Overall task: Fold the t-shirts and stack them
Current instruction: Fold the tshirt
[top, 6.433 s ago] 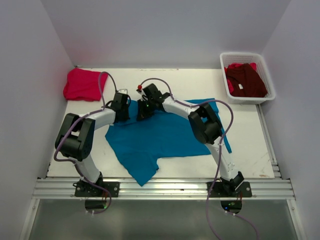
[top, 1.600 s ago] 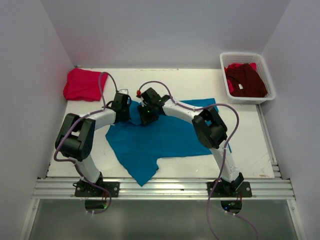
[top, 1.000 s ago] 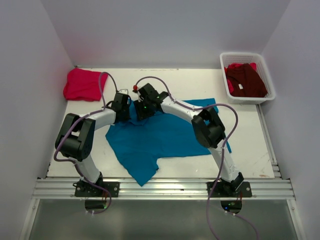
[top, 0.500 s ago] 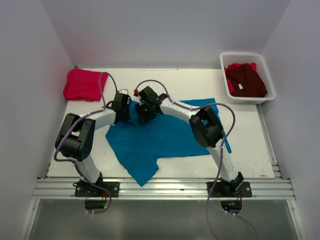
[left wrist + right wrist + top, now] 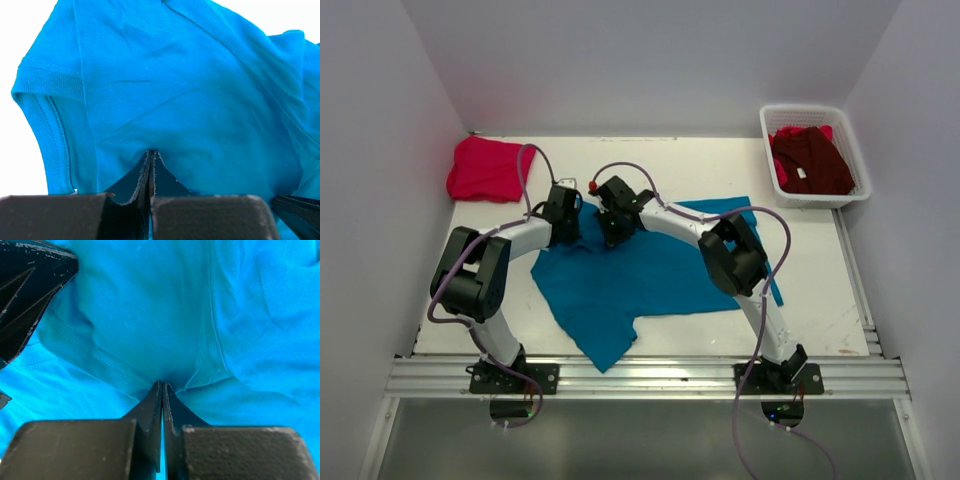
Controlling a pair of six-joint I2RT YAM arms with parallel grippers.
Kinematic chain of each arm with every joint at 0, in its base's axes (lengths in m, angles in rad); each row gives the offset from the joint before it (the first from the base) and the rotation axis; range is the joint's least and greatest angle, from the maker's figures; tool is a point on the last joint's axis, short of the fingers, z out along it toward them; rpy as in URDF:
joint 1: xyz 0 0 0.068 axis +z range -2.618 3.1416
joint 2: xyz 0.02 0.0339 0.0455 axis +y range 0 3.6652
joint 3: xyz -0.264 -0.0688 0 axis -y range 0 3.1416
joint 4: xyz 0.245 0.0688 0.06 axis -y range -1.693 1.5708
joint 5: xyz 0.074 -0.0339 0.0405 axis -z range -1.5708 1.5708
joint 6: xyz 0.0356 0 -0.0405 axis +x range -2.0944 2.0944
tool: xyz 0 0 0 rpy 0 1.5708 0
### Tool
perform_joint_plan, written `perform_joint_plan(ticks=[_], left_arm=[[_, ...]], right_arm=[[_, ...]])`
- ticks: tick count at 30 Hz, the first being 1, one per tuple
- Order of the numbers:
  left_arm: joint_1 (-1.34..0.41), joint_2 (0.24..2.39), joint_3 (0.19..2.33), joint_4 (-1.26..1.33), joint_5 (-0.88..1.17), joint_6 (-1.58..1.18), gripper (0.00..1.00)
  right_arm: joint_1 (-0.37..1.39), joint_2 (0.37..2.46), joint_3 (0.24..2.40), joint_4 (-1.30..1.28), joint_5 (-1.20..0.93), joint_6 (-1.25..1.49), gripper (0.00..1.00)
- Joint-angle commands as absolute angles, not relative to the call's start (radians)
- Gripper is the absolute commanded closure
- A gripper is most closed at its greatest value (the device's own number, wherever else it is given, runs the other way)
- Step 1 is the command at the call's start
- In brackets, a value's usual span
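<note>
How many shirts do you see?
3: a teal-blue cloth t-shirt spread mid-table, a pinkish-red one folded far left, a dark maroon one in the white mesh basket; red cloth beneath may be another.

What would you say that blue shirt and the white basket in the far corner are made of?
The teal-blue t-shirt looks like soft, matte knit cloth, probably cotton jersey. It wrinkles and drapes, and one edge band shows ribbing and rows of stitching. The white basket looks like rigid moulded plastic. Its walls hold a straight shape and seem to be an open mesh, though the finish is hard to judge from here.
</note>
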State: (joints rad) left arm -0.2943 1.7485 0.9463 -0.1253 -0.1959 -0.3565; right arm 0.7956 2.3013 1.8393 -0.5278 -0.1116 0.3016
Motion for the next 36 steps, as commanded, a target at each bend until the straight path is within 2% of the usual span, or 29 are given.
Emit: perform_joint_plan(ticks=[1,13,25,27,30,36], left_arm=[[-0.285,1.773,0.925,-0.137,-0.202,-0.361,1.0],[-0.285,1.778,0.927,-0.137,-0.204,-0.362,1.0],[-0.285,1.776,0.928,-0.14,-0.206,-0.36,1.0],[-0.285,1.776,0.931,-0.14,-0.206,-0.36,1.0],[-0.285,1.779,0.933,-0.141,-0.204,-0.36,1.0],[-0.285,1.775,0.931,-0.144,-0.206,-0.362,1.0]], right_arm=[[0.805,2.227,1.842,-0.548,-0.083,0.29,1.0],[0.819,2.117,1.887,-0.614,-0.018,0.242,1.0],[0.836,2.112,1.945,-0.709,0.026,0.221,1.0],[0.845,2.111,1.922,-0.71,0.022,0.224,0.81],[0.864,2.109,1.865,-0.678,0.003,0.238,0.67],[0.888,2.144,1.842,-0.644,0.003,0.261,0.65]])
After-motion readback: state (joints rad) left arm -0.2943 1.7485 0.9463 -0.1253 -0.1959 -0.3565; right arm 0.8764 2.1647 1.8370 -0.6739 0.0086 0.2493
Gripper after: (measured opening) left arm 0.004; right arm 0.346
